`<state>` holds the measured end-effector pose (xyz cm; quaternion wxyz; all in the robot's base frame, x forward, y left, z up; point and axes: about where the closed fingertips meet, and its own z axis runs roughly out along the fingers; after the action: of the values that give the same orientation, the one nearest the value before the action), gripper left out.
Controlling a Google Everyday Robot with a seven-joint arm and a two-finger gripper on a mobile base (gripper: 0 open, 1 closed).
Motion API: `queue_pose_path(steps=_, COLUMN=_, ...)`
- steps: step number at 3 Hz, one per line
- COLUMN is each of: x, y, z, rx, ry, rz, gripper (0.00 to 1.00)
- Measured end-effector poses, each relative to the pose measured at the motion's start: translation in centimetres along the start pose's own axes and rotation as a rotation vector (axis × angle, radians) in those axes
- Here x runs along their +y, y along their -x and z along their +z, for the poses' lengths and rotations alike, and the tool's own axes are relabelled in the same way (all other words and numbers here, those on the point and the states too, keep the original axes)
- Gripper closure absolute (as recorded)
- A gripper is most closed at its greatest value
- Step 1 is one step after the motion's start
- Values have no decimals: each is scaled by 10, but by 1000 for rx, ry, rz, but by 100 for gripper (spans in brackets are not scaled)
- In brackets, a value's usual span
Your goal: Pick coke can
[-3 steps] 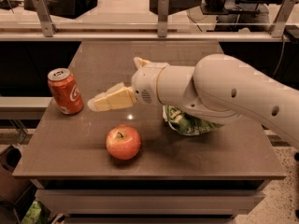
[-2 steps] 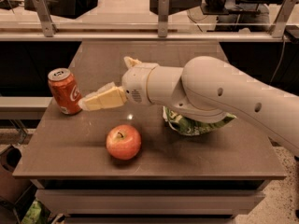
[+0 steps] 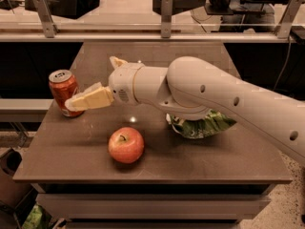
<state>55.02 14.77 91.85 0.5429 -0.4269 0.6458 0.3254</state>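
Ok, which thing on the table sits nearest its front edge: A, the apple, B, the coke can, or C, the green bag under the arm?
A: the apple lies nearest the front edge. The coke can stands farther back at the left with the open gripper close beside it, and the green bag lies farther back at the right.

One raised, near view across table [image 3: 71,149], claw [image 3: 90,83] left-centre.

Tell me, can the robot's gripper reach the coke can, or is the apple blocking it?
Probably yes. The open gripper is right beside the coke can, with nothing between them. The apple sits apart, nearer the camera, out of the way.
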Motion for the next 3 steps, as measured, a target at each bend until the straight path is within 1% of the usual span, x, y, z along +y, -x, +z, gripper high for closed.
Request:
queue_pose_path(steps=1, x=11, y=-1, z=22, rx=-26, ry=45, rz=12, gripper=0)
queue_pose_path(steps=3, x=25, y=-9, z=58, rx=-62, ry=82, rz=46, gripper=0)
